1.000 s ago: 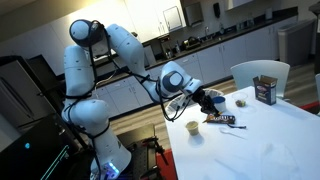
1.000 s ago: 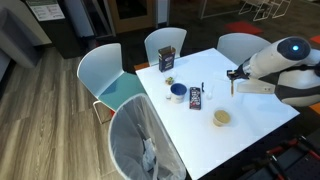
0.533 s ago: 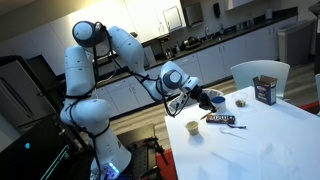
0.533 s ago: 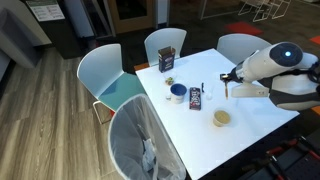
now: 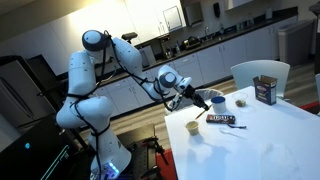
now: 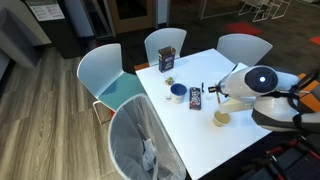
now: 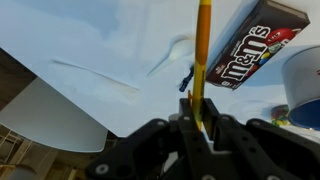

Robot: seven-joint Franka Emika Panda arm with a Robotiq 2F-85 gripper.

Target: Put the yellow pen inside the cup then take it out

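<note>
Carrying stage, pen in hand. In the wrist view the gripper [image 7: 200,122] has its jaws pressed against the upper end of the yellow pen [image 7: 203,50], which runs straight out from the fingertips, most of its length free. Beyond it lie the white table [image 7: 90,40], a brown candy packet [image 7: 255,45] and, at the frame's edge, the blue-and-white vessel [image 7: 306,70]. The cup does not appear in this view.

In both exterior views the cup [image 6: 221,118] [image 5: 194,127] stands upright near the table's edge, apart from the packet. The wrist hangs close above and beside it. The pen shows below the gripper there, just above the cup, so the tip probably has yet to reach the mouth, though that cannot be confirmed.

Judged stage: insertion not yet made; removal follows it.

Hazards from here:
- The mouth is narrow and out of the wrist camera's sight, so a small sideways error would bring the tip down on the rim or the table.
- The cup looks light and squat, so a push on its rim could tip or slide it toward the edge.
- The grip is near one end, so any contact could swing the pen in the jaws.
- On withdrawal, a tilted pen could drag the wall and lift the cup.
</note>
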